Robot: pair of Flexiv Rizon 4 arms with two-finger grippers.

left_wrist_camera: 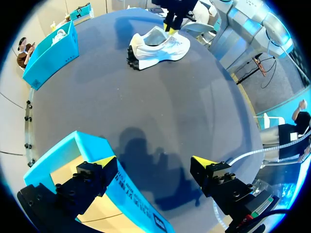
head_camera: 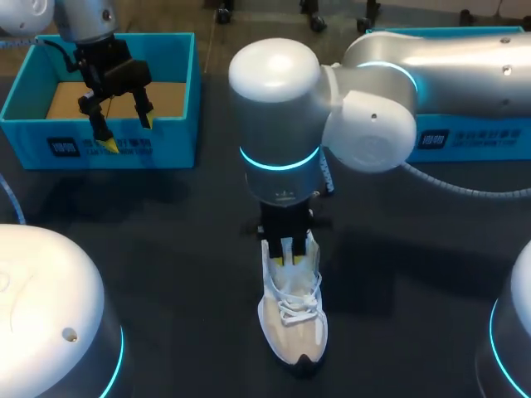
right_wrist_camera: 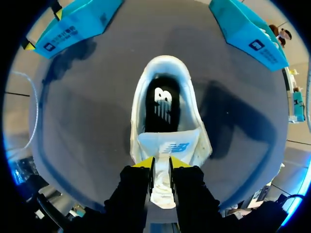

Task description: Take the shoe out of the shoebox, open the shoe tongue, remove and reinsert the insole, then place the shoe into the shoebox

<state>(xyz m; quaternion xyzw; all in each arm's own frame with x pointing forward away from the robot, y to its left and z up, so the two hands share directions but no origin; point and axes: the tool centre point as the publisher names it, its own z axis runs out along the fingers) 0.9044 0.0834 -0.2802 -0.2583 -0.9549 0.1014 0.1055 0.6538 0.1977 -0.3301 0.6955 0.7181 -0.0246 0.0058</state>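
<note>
Pressed nearly together, my right gripper (right_wrist_camera: 161, 167) is pinching the tongue (right_wrist_camera: 167, 148) of the shoe (head_camera: 292, 323) by its free upper flap, with one yellow tip on each face.

The tongue is looking like soft padded fabric. I am expecting it to fold and stretch rather than lever, so a firm pinch well down the flap should slip less than one at the very edge. Just ahead of my fingers the shoe's mouth is standing open, and the dark insole (right_wrist_camera: 162, 104) is lying flat inside it. I am judging it to be thin, bendy foam, best taken by its heel edge and peeled up, since it will curl and may drag against the lining.

The shoe is standing upright on its sole in the middle of the bench (head_camera: 166, 249), toe toward the near edge, laces (head_camera: 299, 308) tied. I am reading it as light, with a soft mesh upper over a stiffer sole, so a hard pull on the tongue will probably lift the whole shoe instead of opening it. Something pressing on the heel wall would be steadying it.

My left gripper (head_camera: 124, 126) is hovering spread wide and empty over the near wall of the shoebox (head_camera: 181, 83), at the far left and well apart from the shoe. The box's card walls are looking stiff but thin.
</note>
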